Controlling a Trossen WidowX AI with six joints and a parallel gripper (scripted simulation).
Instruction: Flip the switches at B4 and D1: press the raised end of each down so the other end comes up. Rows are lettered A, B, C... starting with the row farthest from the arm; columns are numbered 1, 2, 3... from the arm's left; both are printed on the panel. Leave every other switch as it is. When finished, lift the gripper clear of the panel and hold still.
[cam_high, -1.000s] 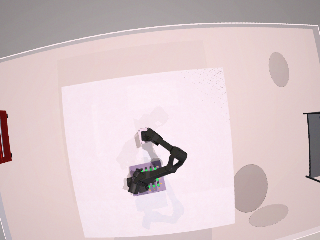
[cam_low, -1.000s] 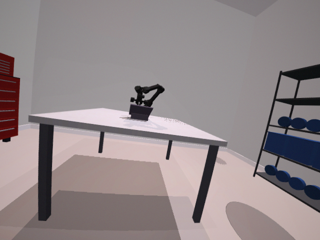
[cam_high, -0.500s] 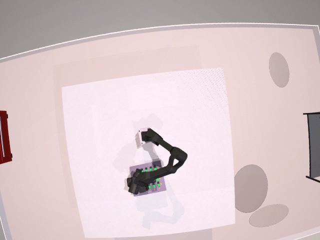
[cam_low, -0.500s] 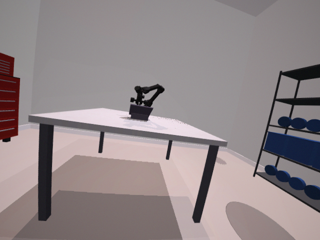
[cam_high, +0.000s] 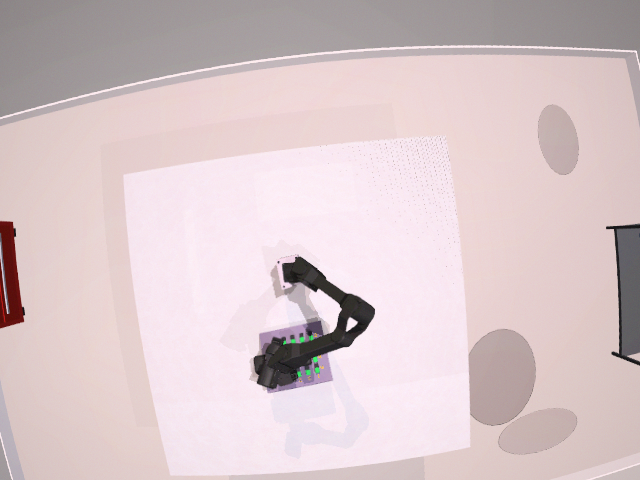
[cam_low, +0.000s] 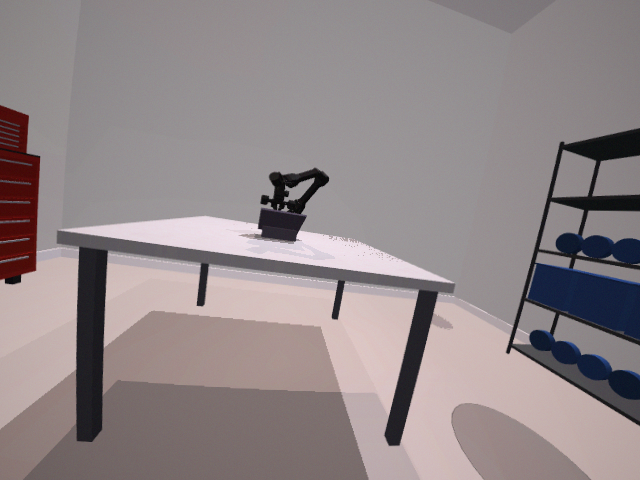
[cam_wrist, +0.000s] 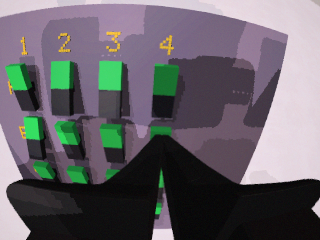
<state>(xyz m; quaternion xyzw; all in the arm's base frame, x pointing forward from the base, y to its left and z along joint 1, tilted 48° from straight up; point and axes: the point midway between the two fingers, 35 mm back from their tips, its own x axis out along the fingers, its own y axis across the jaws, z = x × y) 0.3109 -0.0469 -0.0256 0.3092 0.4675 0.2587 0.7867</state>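
The purple switch panel carries rows of green and black rocker switches. My gripper is shut and empty, its tips together low over the panel in column 4, at row B. The B4 switch shows only its green far end just beyond the tips; the fingers hide the rest, and I cannot tell if they touch it. The D1 switch shows in the top view near the panel corner closest to the arm base; in the wrist view the left finger hides it.
The A4 switch stands just beyond B4, and the B3 switch is left of the fingertips. The A1, A2 and A3 switches show clearly along the far row. Lower rows are partly hidden by the fingers. The panel sits on the white table.
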